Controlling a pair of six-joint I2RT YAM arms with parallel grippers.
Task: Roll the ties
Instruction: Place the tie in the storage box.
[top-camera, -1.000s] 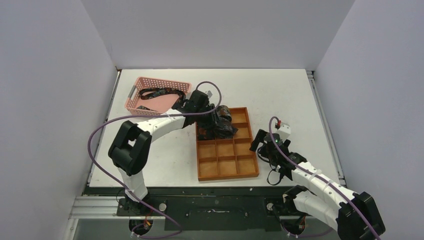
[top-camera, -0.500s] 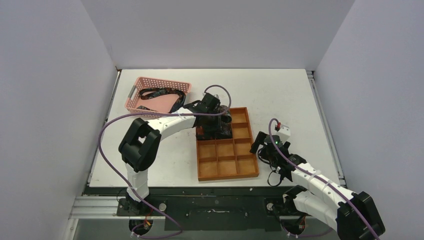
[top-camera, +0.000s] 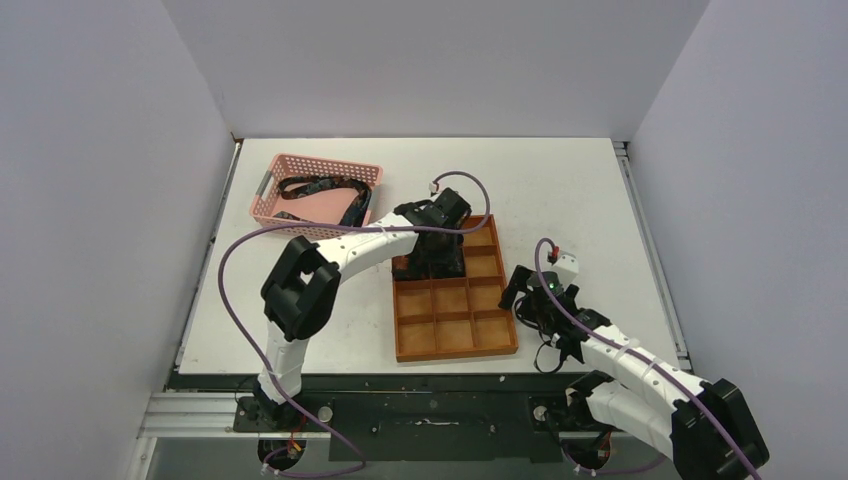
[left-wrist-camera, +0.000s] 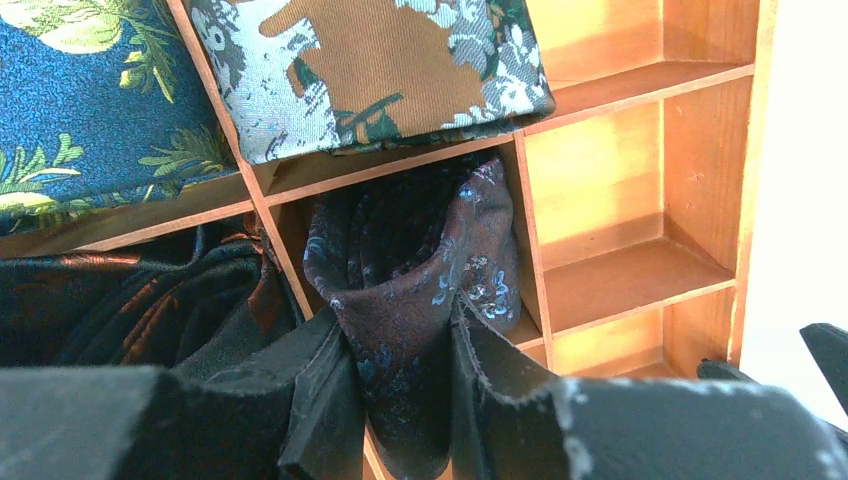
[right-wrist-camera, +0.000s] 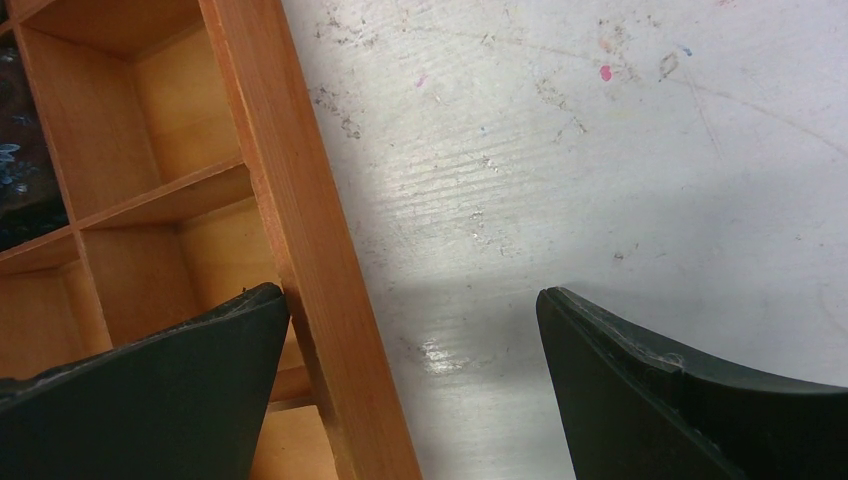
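Left claw (left-wrist-camera: 400, 392) now farther over the tray (left-wrist-camera: 612, 282), tight on a rolled tie (left-wrist-camera: 410, 265); right claw (right-wrist-camera: 412, 302) spread.

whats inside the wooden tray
Rolled ties fill several compartments; the left gripper pinches a dark maroon tie in one. The near compartments look bare. The arm hides the rest from above.

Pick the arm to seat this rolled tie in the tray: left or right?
Left. The left gripper is shut on the rolled tie at a tray compartment. The right gripper is open, straddling the tray's side wall, holding nothing.
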